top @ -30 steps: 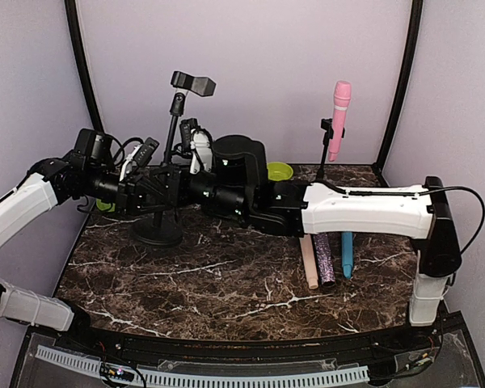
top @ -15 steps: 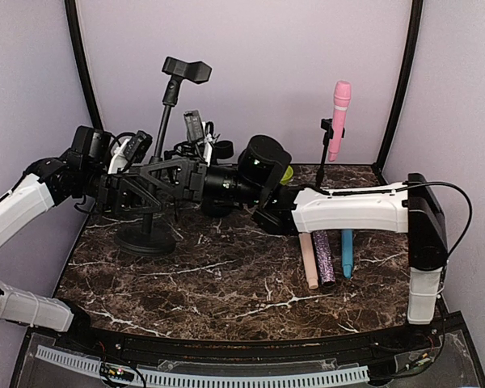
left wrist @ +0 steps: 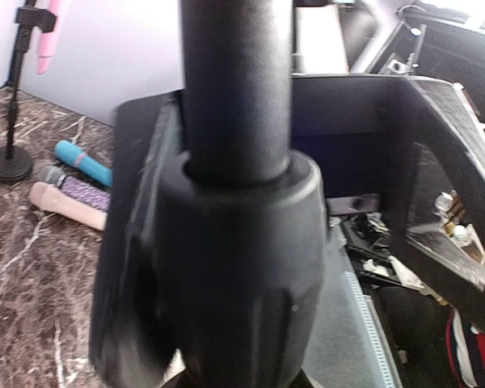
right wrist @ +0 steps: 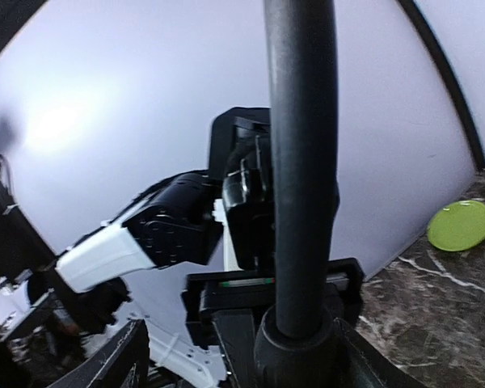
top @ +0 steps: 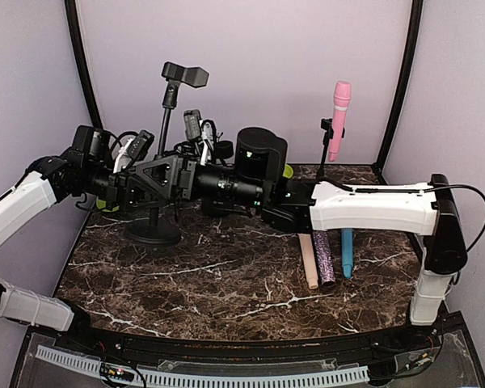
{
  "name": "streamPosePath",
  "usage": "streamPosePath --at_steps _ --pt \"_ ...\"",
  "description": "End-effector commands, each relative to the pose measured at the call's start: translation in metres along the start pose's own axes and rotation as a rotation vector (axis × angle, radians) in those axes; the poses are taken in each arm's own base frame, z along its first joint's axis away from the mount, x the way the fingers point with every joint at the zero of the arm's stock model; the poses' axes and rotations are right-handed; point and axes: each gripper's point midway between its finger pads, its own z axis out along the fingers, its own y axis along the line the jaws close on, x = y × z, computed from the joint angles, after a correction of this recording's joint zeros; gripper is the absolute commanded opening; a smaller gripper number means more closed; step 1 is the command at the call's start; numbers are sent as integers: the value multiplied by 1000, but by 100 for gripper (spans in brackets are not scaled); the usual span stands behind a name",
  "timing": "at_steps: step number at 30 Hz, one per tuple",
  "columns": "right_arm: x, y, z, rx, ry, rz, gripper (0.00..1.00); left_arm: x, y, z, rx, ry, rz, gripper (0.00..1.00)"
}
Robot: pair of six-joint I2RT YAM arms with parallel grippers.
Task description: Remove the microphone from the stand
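The pink microphone (top: 340, 113) stands upright in a small black stand (top: 323, 158) at the back right, far from both grippers; it also shows far off in the left wrist view (left wrist: 50, 32). My left gripper (top: 137, 187) is shut on the pole of a taller black stand (top: 163, 137) at the left, whose top clip (top: 186, 74) is empty. That pole (left wrist: 234, 89) fills the left wrist view. My right gripper (top: 155, 176) reaches across from the right. It is open, its fingers (right wrist: 121, 360) wide on either side of the same pole (right wrist: 301, 162).
Three loose microphones lie on the marble table under the right arm: beige (top: 309, 260), glittery purple (top: 324, 257) and blue (top: 347, 252). A green disc (top: 284, 171) lies at the back, half hidden by the right arm. The tall stand's round base (top: 153, 233) rests at the left.
The right gripper has opened off the tall stand's pole. The stand, tilted half a second ago, is nearer upright and its base has slid slightly right. The left gripper keeps its hold.
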Motion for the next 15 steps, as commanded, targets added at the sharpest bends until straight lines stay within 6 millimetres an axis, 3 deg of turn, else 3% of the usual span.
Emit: streamPosePath --at_steps 1,9,15 --pt "2 -42 -18 439 -23 -161 74 -13 9 -6 -103 -2 121 0" --pt "5 -43 -11 560 -28 -226 53 -13 18 -8 -162 5 146 0" --pt "-7 -46 -7 601 -74 -238 51 -9 20 -8 -178 15 162 0"
